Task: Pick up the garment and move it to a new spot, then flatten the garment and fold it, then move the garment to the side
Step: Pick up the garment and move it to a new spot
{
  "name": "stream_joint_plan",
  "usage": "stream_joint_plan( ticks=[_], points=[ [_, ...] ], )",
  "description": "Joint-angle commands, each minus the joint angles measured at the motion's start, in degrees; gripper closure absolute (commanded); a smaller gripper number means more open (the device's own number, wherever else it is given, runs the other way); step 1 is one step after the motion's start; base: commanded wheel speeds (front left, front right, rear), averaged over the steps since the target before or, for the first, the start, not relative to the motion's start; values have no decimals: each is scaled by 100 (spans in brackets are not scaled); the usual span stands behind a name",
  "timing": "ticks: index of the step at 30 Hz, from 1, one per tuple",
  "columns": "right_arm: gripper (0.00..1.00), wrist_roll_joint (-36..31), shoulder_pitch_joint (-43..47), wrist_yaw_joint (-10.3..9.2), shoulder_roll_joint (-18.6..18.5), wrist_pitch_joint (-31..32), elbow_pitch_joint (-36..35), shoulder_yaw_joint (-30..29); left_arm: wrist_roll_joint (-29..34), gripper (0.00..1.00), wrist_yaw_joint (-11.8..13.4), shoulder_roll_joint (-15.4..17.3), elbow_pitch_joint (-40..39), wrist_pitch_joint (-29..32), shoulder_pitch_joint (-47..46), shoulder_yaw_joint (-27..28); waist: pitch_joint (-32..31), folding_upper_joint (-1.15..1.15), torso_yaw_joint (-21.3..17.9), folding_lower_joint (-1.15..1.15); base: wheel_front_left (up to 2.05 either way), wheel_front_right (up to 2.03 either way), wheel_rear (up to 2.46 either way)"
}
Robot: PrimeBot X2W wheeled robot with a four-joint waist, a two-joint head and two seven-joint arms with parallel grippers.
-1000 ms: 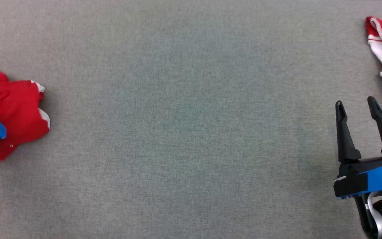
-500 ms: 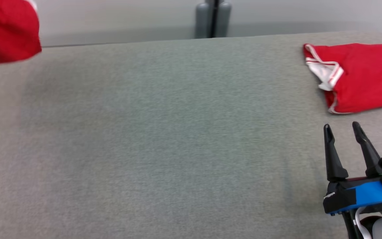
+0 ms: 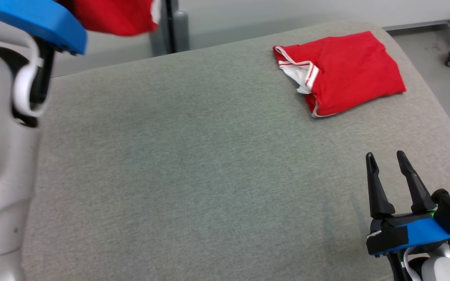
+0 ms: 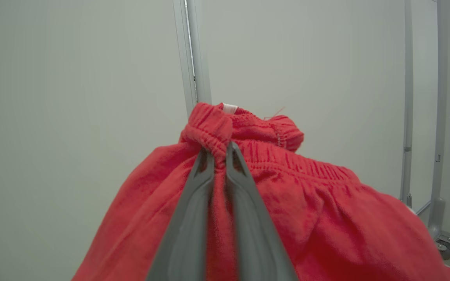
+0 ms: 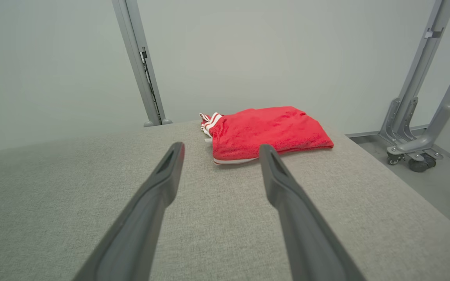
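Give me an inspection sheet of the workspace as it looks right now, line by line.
Surface: grey fabric tabletop, flat.
Job's things: red garment, bunched, held up clear of the tabletop by its elastic waistband; folded red garment with white trim lies at the far right of the tabletop.
Clutter: nothing seen.
Grippers: left gripper shut on the waistband; right gripper open, empty, over the near right of the tabletop.
Cables: white cable loop at the left wrist, apart from the garment.
Surroundings: pale wall; grey post behind the tabletop; wheeled frame on the floor to the right.
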Motion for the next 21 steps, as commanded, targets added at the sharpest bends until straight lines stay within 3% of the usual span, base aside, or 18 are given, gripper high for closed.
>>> stream_joint_plan(
  ticks=[1, 10, 21],
  points=[
    [0, 55, -49, 1, 5, -54, 34, 24, 12, 100, 33, -36, -26, 31, 141, -65, -42, 0, -101, 1, 0, 0, 0],
    [0, 136, -131, 1, 5, -214, 234, 181, -51, 100, 66, -353, 218, -114, 1027, -464, -2, 0, -317, 1, 0, 0, 0],
    [0, 194, -262, 1, 4, -265, 337, 376, -163, 100, 153, -740, 1208, -540, 2313, -862, 92, 0, -396, 1, 0, 0, 0]
  ],
)
